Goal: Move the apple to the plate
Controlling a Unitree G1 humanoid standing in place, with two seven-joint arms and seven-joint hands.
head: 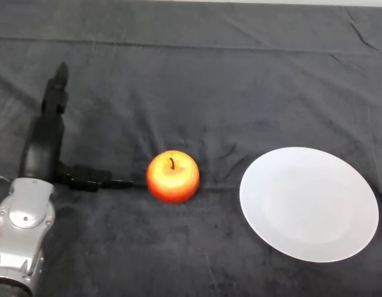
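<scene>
The apple [173, 177] sits upright on the dark cloth [197, 80], near the middle of the table, its stem end facing up toward the camera with the short dark stem standing in the dimple. It is nearly round, so no long axis stands out. Its skin is smooth and glossy, red-orange round the sides and fading to yellow at the crown.

To its left is the robot's left hand [47, 145], black and matte. The hand is spread wide: the thick fingers [55, 93] reach straight away from the robot toward the far side of the table, while the thumb [92, 180] sticks out sideways toward the apple. The thumb's tip comes very close to the apple's left side; I cannot tell whether it quite touches. Nothing is held in the hand, and the fingers stand well away from the fruit. The silver-grey forearm [24, 229] comes in from the lower left, with a hard, moulded metallic-looking casing.

To the right of the apple, apart from it with a strip of cloth between, lies the white plate [309, 203]. It is round, smooth and shallow, with a plain surface. The cloth is soft and slightly creased, with folds running across the far side.
</scene>
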